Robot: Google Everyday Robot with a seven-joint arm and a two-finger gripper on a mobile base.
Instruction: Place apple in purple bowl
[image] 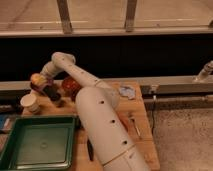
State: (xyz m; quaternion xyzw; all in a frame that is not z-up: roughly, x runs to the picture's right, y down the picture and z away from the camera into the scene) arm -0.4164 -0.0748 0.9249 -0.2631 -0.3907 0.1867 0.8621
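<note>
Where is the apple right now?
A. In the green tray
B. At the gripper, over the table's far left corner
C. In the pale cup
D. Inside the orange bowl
B: the apple sits at the gripper, over the far left corner of the table, beyond the cup and clear of the tray.

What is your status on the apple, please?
Gripper far left, against apple. Apple outside purple bowl, up-left of it. Cup and orange bowl close by.
</note>
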